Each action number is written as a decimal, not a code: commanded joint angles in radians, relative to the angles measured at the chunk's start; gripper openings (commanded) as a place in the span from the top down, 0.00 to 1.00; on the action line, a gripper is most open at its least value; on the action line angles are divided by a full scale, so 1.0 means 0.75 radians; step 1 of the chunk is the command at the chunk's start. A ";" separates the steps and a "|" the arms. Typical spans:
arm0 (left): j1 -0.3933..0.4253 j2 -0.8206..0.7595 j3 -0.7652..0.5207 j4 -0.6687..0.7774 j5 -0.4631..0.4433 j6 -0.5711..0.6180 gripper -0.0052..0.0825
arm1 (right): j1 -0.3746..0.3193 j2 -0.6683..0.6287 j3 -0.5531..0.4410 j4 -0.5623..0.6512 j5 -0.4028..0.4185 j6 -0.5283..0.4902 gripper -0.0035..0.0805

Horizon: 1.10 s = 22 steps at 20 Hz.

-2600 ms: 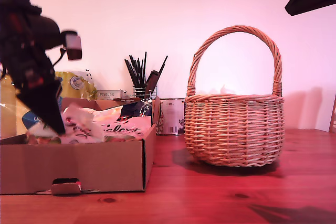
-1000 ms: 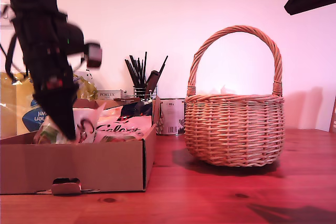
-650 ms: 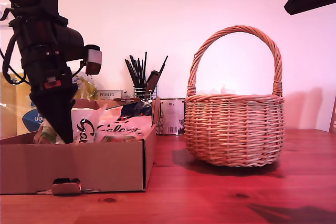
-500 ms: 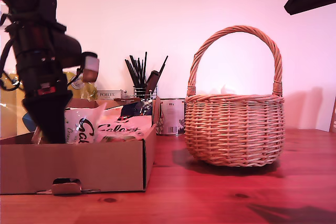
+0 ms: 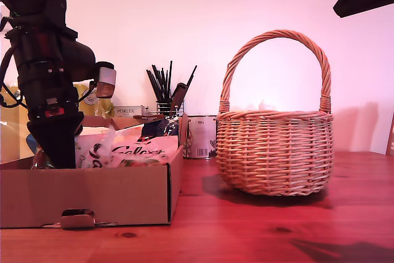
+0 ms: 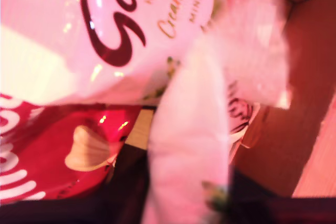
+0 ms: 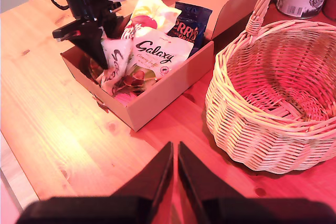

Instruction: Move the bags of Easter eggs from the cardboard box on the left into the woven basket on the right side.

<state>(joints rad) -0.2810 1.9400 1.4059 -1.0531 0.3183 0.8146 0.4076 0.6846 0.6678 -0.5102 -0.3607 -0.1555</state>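
The table (image 5: 258, 232) carries the basket (image 5: 274, 152) at the exterior view's right and the cardboard box (image 5: 92, 195) at its left, close together. My first gripper (image 5: 56, 152) reaches down into the box among the bags (image 7: 155, 53), its fingers pinching a cream bag (image 6: 189, 145). My second gripper (image 7: 175, 169) hangs above the table near the basket, fingers nearly touching, holding nothing.

Black arm (image 5: 46, 72), cables, grey camera block (image 5: 105, 82).
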 commanded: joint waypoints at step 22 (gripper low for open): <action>-0.405 -0.152 0.370 0.557 0.553 -0.367 0.88 | 0.003 -0.083 0.020 -0.080 -0.005 -0.019 0.97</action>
<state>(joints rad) -0.5770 1.8111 1.6920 -0.6773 0.7605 0.5476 0.4076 0.6361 0.6682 -0.5678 -0.3603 -0.1608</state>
